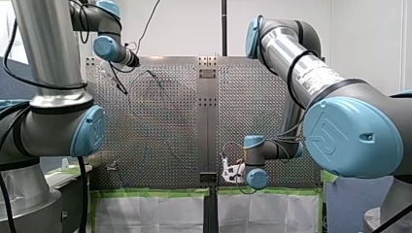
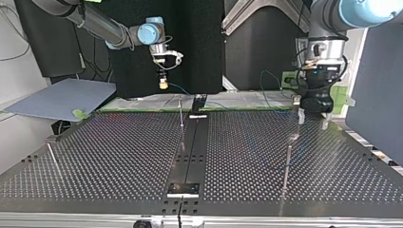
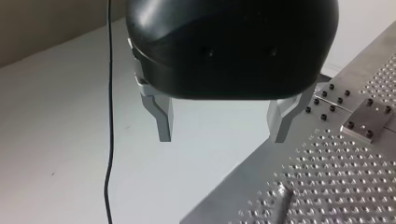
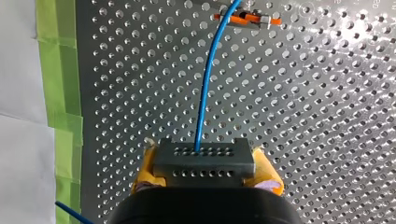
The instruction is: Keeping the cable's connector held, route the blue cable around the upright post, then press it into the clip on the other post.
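— Any writing to read?
— Only a raised logo [image 1: 333, 132] on my right arm's blue joint cap [image 1: 364, 145], too stylised to spell out.
— And across the top view, from its left?
— My right end effector [image 2: 163, 85] hangs over the counter's [image 2: 119, 152] far edge. Its yellow pads [image 4: 267, 173] are clamped on the grey connector [image 4: 204, 161], and the blue cable [image 4: 205, 93] runs from it to an orange clip [image 4: 245, 18].
— Further right?
— A thin upright post [image 2: 181, 111] near the middle, then a second post [image 2: 287, 161]. Last is my left end effector [image 3: 222, 138], its metal fingers [image 3: 161, 116] spread wide.
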Tool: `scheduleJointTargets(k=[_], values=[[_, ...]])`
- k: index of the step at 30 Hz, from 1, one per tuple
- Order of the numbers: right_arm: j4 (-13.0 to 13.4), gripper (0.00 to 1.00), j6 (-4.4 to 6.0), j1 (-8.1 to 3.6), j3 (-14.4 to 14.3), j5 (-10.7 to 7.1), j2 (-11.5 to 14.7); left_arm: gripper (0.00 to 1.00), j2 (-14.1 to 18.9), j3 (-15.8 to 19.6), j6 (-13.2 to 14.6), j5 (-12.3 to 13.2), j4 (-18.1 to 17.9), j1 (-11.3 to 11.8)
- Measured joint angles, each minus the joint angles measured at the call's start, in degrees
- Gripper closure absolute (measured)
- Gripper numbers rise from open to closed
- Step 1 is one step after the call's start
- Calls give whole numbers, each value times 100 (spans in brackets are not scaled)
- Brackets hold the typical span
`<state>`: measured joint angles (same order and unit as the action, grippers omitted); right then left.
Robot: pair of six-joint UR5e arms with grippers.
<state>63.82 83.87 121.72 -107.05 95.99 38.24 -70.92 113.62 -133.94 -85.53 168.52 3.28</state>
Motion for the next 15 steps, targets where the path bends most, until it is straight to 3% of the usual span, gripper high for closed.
scheduleJointTargets(k=[15], values=[[0,100,16,0,2,0,3,0,-42,-664,665,253,666,-57]])
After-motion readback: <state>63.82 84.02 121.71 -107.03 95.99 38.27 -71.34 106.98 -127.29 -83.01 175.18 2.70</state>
